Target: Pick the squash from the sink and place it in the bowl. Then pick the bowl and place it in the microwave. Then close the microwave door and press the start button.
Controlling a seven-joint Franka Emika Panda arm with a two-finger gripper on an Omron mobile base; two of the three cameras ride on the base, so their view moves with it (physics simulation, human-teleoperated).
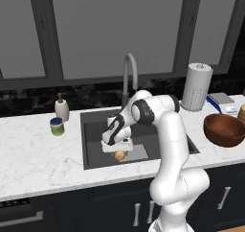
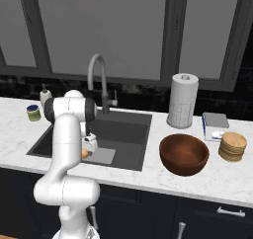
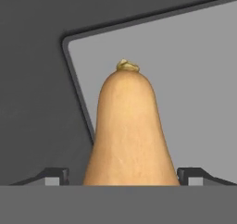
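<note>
Small orange-tan pear-shaped squash [image 3: 127, 130] lies on the light grey square at the bottom of the dark grey rectangular sink [image 1: 91, 145], w/ its fat end towards the hand and its stem tip pointing away along the hand view's up direction. So its long axis runs fwd from the two-finger gripper [image 3: 124, 176], across the line between the fingers; the dark fingertips [image 3: 53, 174] stand one each side of the wide end, apart from it by a small gap on both sides as far as I can tell. Jaws wide, nothing held yet. In the left base view the gripper [image 1: 118, 147] hangs right over the squash [image 1: 119, 155], down inside the basin; in the right base view the squash [image 2: 85, 154] peeks out just beside the white arm.

Judgement: step in hand = grasp of squash; the squeeze should land on the thick part, which is rounded and smooth, so may slip fwd if pinched off-centre.

Around: curved grey faucet [image 1: 129, 73] behind the sink, well clear of the hand. Deep round reddish-brown wood-like bowl [image 2: 184, 154] on the white marble counter [image 2: 148, 176] to the robot's right of the sink, open side up, nothing in it. White paper-towel roll [image 2: 182, 100] behind the bowl, stack of tan round discs [image 2: 232, 146] beside it. Green-labelled jar [image 1: 57, 126] and soap dispenser [image 1: 61, 109] left of the sink. The lift out must clear the sink's right wall on the way to the bowl; nothing else between
</note>
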